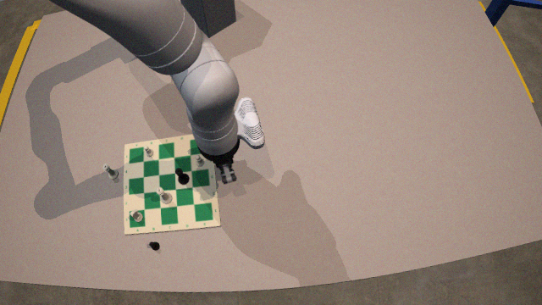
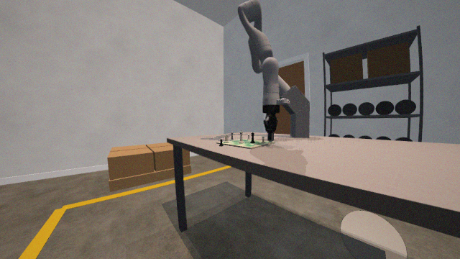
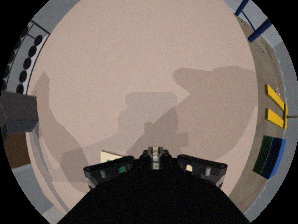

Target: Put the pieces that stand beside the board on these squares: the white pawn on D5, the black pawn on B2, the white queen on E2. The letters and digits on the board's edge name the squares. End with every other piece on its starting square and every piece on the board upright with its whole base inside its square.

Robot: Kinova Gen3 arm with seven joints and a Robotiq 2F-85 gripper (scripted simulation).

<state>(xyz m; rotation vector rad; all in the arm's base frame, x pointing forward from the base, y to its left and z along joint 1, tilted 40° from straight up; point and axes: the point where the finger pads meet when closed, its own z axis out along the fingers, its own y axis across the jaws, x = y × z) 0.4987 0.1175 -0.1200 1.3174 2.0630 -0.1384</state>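
The green and cream chessboard (image 1: 171, 188) lies on the table. My gripper (image 1: 227, 178) is down at the table just off the board's right edge, shut on a small pale piece that the fingers mostly hide; it shows as a light speck between the fingers in the wrist view (image 3: 154, 156) and I take it for the white pawn. The white queen (image 1: 110, 172) stands upright off the board's left edge. The black pawn (image 1: 154, 246) stands off the board's near edge. In the side view the gripper (image 2: 269, 136) reaches down at the board's right end.
On the board stand a black piece (image 1: 182, 175) near the middle and white pieces at the far left (image 1: 148, 151), far right (image 1: 199, 160), centre (image 1: 164, 196) and near left corner (image 1: 136, 216). The arm hangs over the board's far right corner.
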